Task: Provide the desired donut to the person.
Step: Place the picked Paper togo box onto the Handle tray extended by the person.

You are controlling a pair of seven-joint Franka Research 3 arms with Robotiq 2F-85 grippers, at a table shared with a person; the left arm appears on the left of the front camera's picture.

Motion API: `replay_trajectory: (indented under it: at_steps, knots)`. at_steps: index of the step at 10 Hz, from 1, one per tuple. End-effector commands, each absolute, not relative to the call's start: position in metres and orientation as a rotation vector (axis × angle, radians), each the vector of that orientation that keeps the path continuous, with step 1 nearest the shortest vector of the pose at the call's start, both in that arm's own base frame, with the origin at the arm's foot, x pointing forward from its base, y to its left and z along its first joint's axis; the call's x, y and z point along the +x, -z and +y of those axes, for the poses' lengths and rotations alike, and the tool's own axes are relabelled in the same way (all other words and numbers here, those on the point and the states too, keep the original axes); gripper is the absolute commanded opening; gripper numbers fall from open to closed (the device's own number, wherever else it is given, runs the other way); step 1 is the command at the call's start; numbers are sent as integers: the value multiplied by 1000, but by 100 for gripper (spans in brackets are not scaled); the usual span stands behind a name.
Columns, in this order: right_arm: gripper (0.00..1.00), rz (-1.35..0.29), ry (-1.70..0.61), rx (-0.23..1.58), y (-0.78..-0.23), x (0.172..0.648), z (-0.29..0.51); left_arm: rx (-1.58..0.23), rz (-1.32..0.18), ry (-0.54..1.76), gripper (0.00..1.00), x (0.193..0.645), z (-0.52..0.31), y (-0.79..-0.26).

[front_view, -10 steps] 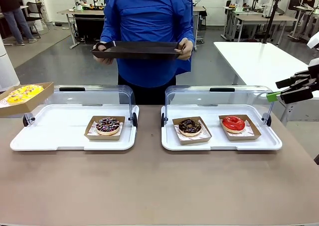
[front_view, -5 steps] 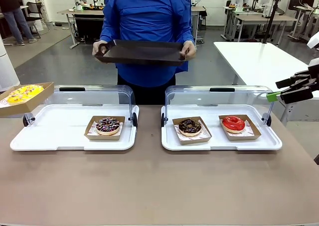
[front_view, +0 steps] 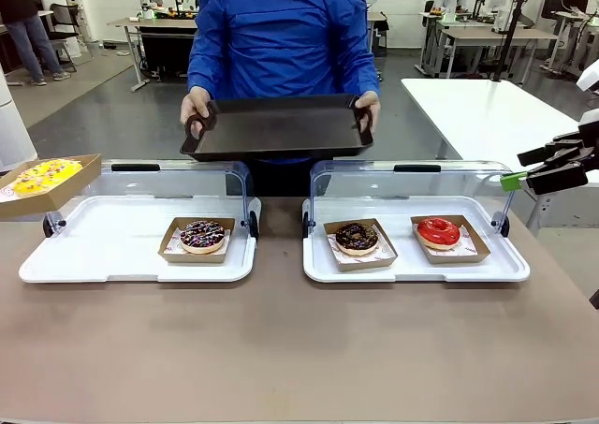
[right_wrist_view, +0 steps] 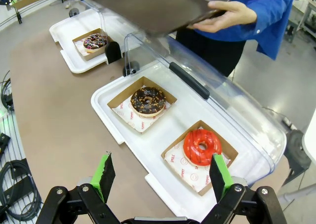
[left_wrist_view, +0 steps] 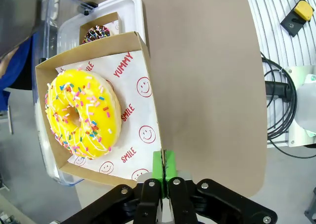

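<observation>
The left end effector (left_wrist_view: 163, 165) is closed tight, its 2 green pads pinched on the near rim of an open cardboard box (left_wrist_view: 89, 53). The yellow donut (left_wrist_view: 81, 112), iced and covered in coloured sprinkles, lies flat on the printed paper inside that box, just beyond the pads and off to 1 side of them, not touching them. In the front view the box hangs raised at the left end of the table (front_view: 281, 349), beside the far left corner of the left white tray (front_view: 56, 255).

The person (front_view: 281, 31) stands at the far side, both hands gripping a dark serving tray (front_view: 276, 126) tilted toward the table, well apart from the held box.

The right end effector (right_wrist_view: 162, 177) is spread fully open and grips nothing. It hovers at the right end of the right white tray (front_view: 412, 270), near the red donut (right_wrist_view: 202, 147).
</observation>
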State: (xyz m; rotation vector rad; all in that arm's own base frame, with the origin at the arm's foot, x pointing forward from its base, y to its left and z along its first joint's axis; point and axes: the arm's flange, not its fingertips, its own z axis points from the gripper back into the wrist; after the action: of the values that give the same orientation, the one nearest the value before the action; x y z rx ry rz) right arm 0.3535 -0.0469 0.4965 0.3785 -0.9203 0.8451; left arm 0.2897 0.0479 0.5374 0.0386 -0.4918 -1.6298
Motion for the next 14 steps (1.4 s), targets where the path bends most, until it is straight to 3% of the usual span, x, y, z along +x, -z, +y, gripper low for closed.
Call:
replay_trajectory:
  at_steps: [1, 14]
  knots:
    - [100, -929, -859, 385, -494, 355, -47, 50, -488, 1615, 0, 290, 48, -538]
    - [100, -929, -859, 385, -494, 355, -47, 50, -488, 1615, 0, 290, 48, -538]
